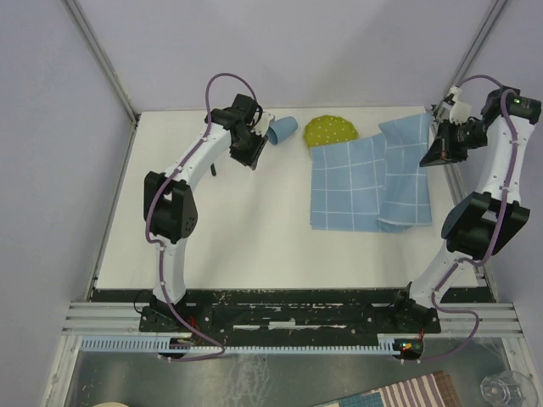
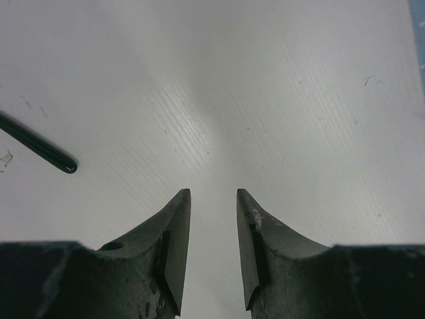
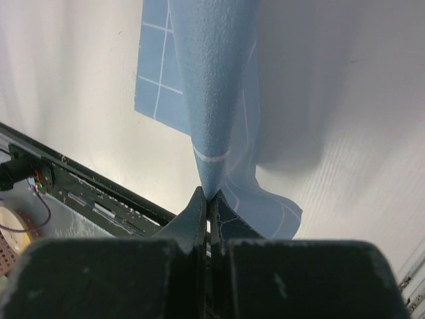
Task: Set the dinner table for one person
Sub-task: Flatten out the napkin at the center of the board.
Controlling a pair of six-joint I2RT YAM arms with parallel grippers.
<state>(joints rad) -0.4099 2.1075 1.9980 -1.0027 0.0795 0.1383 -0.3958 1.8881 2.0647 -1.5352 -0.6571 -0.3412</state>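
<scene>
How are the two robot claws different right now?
The left gripper is open and empty; the right gripper is shut on the blue cloth. The left gripper faces the dinner table; the right gripper holds up the cloth's edge. Both are dark two-finger grippers.

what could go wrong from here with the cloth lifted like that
1. The right gripper is shut on just a bit of the cloth's edge, so the fabric might slip out as it is pulled.
2. The cloth's far edge overlaps the green plate, so dragging the cloth may shift the plate.
3. The blue cup seems to lie on its side beside the left gripper, whose jaws stand open and empty. A sweep of that arm could roll the cup away.
</scene>
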